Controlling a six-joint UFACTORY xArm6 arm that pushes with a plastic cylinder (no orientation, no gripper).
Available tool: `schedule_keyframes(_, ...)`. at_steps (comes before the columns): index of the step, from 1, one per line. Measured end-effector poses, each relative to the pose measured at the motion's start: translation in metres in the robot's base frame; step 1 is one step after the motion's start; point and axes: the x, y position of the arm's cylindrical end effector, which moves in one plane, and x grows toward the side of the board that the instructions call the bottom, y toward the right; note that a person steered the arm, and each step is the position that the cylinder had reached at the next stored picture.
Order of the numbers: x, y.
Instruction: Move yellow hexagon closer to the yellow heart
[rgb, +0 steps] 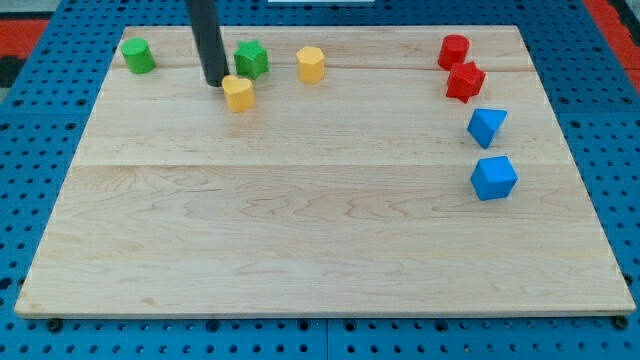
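The yellow hexagon lies near the view's top, left of the middle. The yellow heart lies lower and to its left, about a block's width apart from it. My tip is down on the board just left of the yellow heart, touching or almost touching its upper left side. The dark rod rises from there out of the view's top. A green star-like block sits between the rod and the yellow hexagon, just above the heart.
A green cylinder lies at the top left. Two red blocks sit at the top right. A blue block and a blue cube lie below them. The wooden board rests on a blue pegboard.
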Motion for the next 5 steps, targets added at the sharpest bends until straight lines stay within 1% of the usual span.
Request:
schedule_keyframes(1, 0.003, 0.004)
schedule_keyframes(2, 0.005, 0.049)
schedule_keyframes(3, 0.004, 0.123)
schedule_keyframes(4, -0.006, 0.179)
schedule_keyframes(5, -0.054, 0.184)
